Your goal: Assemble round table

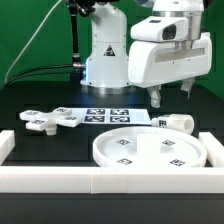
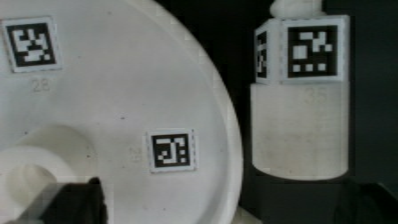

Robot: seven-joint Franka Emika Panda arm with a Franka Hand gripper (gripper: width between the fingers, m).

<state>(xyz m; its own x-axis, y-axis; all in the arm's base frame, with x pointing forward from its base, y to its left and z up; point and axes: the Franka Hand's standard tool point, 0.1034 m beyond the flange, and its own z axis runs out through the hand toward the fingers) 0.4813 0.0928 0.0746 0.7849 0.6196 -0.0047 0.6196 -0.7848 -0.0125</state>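
Observation:
The large rimmed round disc (image 1: 150,150) lies flat on the black table at the front, tags facing up. The short cylinder leg (image 1: 178,122) lies on its side just behind the disc's far right edge. The flat cross-shaped base (image 1: 50,120) lies at the exterior view's left. My gripper (image 1: 171,97) hangs open and empty above the leg and the disc's far edge, touching neither. In the wrist view the disc (image 2: 125,110) fills one side and the tagged leg (image 2: 299,110) lies beside it, with a dark gap between them.
The marker board (image 1: 108,115) lies flat between the cross base and the leg. A long white border rail (image 1: 100,186) runs along the front, with side rails running back at both sides. The robot's base (image 1: 105,60) stands behind the marker board.

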